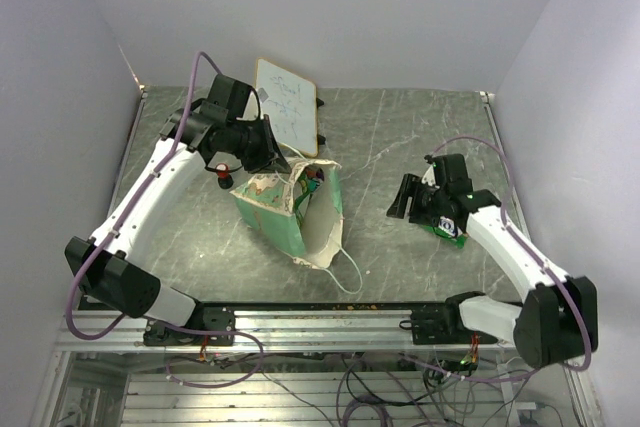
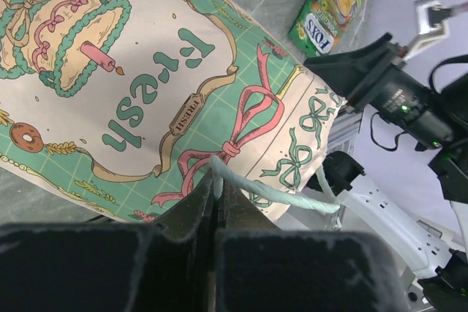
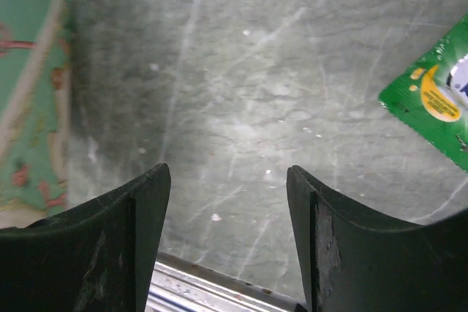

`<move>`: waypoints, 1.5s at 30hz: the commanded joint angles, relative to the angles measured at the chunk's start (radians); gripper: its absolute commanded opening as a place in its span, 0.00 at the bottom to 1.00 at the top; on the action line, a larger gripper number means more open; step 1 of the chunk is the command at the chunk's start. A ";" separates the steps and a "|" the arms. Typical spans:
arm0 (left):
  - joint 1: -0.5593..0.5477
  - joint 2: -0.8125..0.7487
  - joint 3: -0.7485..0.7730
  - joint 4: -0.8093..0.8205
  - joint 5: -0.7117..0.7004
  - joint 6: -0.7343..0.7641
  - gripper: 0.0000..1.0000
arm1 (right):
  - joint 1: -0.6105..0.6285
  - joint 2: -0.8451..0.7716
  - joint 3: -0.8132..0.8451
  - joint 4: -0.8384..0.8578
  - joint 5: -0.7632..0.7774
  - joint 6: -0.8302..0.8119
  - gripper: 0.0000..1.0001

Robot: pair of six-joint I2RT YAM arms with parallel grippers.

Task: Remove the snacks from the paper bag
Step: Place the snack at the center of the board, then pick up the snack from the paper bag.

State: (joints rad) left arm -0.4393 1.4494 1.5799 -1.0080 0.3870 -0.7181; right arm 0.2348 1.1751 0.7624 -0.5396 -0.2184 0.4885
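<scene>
Beside open, empty right end effector point(image 3: 228, 188), green snack packet point(image 3: 437, 111), left end effector point(image 2: 219, 193) pinching paper bag point(image 2: 146, 93) handle point(image 2: 281, 196)

A robotics lab test cell — plain pale walls point(image 1: 330, 7) box in a grey marbled tabletop point(image 1: 400, 137), two white robot arms point(image 1: 150, 195) are bolted to an aluminium rail point(image 1: 330, 319) at its near edge, and loose cables point(image 1: 380, 387) tangle over the bare frame below.
</scene>
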 commanded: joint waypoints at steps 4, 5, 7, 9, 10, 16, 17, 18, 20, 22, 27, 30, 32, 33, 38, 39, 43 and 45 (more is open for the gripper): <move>0.011 0.004 -0.029 0.063 0.066 0.002 0.07 | 0.022 -0.166 0.060 0.122 -0.227 -0.068 0.65; 0.012 0.011 -0.019 0.053 0.065 0.006 0.07 | 0.034 -0.170 0.074 0.137 -0.259 -0.081 0.65; 0.014 0.015 -0.004 0.036 0.064 0.014 0.07 | 0.086 -0.156 0.129 0.140 -0.268 -0.079 0.65; 0.013 0.004 -0.009 0.041 0.056 0.013 0.07 | 0.165 -0.127 0.177 0.142 -0.235 -0.060 0.65; 0.014 -0.003 -0.017 0.046 0.056 0.008 0.07 | 0.221 -0.114 0.194 0.155 -0.198 -0.042 0.65; 0.018 -0.035 -0.076 0.080 0.104 -0.040 0.07 | 0.549 -0.066 0.188 0.345 0.111 0.173 0.59; 0.017 -0.036 -0.073 0.078 0.104 -0.042 0.07 | 0.586 -0.063 0.172 0.378 0.166 0.216 0.57; 0.017 -0.038 -0.068 0.071 0.102 -0.042 0.07 | 0.623 -0.062 0.159 0.407 0.220 0.245 0.54; 0.017 -0.038 -0.058 0.054 0.103 -0.036 0.07 | 0.702 -0.055 0.151 0.427 0.332 0.277 0.53; 0.017 -0.036 -0.055 0.046 0.122 -0.033 0.07 | 0.774 -0.038 0.172 0.393 0.473 0.299 0.52; 0.017 -0.017 -0.040 0.009 0.184 -0.014 0.07 | 0.890 0.001 0.172 0.382 0.702 0.426 0.44; 0.017 -0.016 -0.029 -0.012 0.212 -0.005 0.07 | 0.931 0.045 0.165 0.397 0.797 0.517 0.39; 0.015 -0.026 -0.031 -0.021 0.231 -0.004 0.07 | 0.956 0.081 0.167 0.397 0.856 0.576 0.39; 0.012 -0.037 -0.044 -0.021 0.241 -0.005 0.07 | 0.965 0.100 0.167 0.391 0.886 0.618 0.39; -0.091 -0.120 -0.235 0.083 0.263 -0.067 0.07 | 0.983 0.135 0.094 0.364 0.952 0.806 0.39; -0.130 -0.124 -0.275 0.109 0.273 -0.085 0.07 | 0.990 0.119 0.059 0.368 0.961 0.831 0.39; -0.245 -0.111 -0.334 0.131 0.243 -0.100 0.07 | 0.996 0.035 -0.097 0.365 0.939 0.864 0.40; -0.298 -0.112 -0.345 0.187 0.229 -0.126 0.07 | 0.998 -0.012 -0.177 0.418 0.905 0.842 0.40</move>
State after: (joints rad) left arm -0.6613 1.3415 1.2560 -0.9211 0.6136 -0.7959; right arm 1.2243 1.2476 0.6964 -0.1661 0.6613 1.2758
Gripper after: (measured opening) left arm 0.083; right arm 0.398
